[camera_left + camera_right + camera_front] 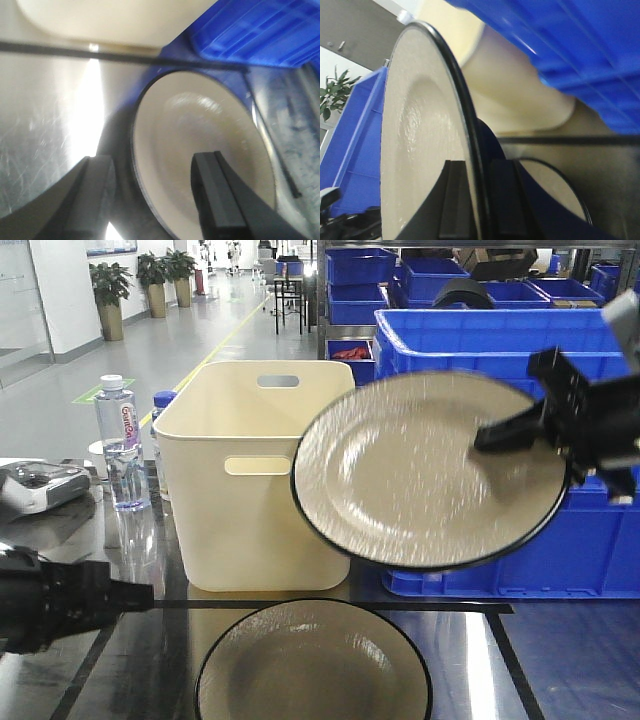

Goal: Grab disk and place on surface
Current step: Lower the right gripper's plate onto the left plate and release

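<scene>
**Disk aloft in my right claw, set-down to come**

My right claw (492,436) pinches the disk (420,470) by its right-hand rim, one finger on each face, as my wrist view shows. The disk hangs in the air above the surface (560,670), in front of the cream bin (245,470) and the blue crate (600,540), well clear of the second plate (312,665) that lies flat below it.

I judge the grab done and the carry in hand. Being round, the disk has no long axis. Its hollow face tips toward the front camera and its lower edge is nearest the table. Next I must level it, lower it onto that plate, then release. My left claw (152,187) hangs spread beside the lying plate, holding nothing.
</scene>
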You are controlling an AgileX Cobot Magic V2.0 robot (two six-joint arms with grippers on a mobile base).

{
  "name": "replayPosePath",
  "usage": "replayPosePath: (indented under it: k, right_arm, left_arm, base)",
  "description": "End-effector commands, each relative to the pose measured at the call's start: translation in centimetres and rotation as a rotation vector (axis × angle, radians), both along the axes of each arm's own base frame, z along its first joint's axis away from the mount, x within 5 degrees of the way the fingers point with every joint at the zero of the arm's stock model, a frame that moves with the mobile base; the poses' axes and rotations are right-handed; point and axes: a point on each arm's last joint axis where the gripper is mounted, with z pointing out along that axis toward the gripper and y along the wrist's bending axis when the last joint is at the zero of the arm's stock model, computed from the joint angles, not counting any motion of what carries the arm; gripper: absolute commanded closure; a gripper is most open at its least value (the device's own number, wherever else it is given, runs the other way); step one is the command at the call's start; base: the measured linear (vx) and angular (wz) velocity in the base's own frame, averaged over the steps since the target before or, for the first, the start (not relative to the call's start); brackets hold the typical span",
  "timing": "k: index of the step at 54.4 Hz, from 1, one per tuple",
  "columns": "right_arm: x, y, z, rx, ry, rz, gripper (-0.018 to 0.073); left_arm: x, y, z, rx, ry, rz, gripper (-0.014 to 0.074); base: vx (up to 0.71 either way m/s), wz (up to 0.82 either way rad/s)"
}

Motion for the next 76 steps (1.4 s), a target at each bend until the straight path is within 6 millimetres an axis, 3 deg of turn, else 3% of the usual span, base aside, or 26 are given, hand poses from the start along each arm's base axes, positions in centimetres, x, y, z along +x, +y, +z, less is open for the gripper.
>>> replayPosePath:
  k: [1, 10, 16, 26, 52, 63, 76]
  right_arm:
    - [-0.6, 0.5, 0.3, 0.117, -0.014, -0.050, 0.0561]
    - [-0.7, 3.5, -6.0, 0.116, 0.104, -0.040, 0.0561]
    - [-0.9, 5.6, -7.9, 0.132, 0.108, -0.047, 0.0561]
    - [-0.7, 8.1, -8.9, 0.087, 0.071, -0.003, 0.0559]
    - [0.4, 9.0, -12.9, 0.062, 0.210, 0.113, 0.0476]
    - [0.4, 9.0, -13.1, -0.008, 0.144, 0.167, 0.0330]
    - [0.8, 8.9, -11.5, -0.128, -0.004, 0.259, 0.0094]
  left_arm:
    - [-1.1, 0.0, 3.1, -0.045, -0.116, 0.037, 0.0129]
    - [-1.9, 0.1, 4.0, -0.048, -0.153, 0.045, 0.0129]
    - [-1.9, 0.1, 3.9, -0.048, -0.153, 0.044, 0.0129]
    - [-1.9, 0.1, 3.9, -0.048, -0.151, 0.041, 0.0129]
    - [-1.9, 0.1, 3.9, -0.048, -0.150, 0.040, 0.0129]
    - [-1.9, 0.1, 3.9, -0.045, -0.150, 0.039, 0.0129]
    - [-1.9, 0.1, 3.9, -0.044, -0.150, 0.038, 0.0129]
  base:
    - [0.00, 0.00]
    - [0.00, 0.00]
    - [0.00, 0.00]
    - [0.00, 0.00]
    - [0.00, 0.00]
    - [0.00, 0.00]
    - [0.00, 0.00]
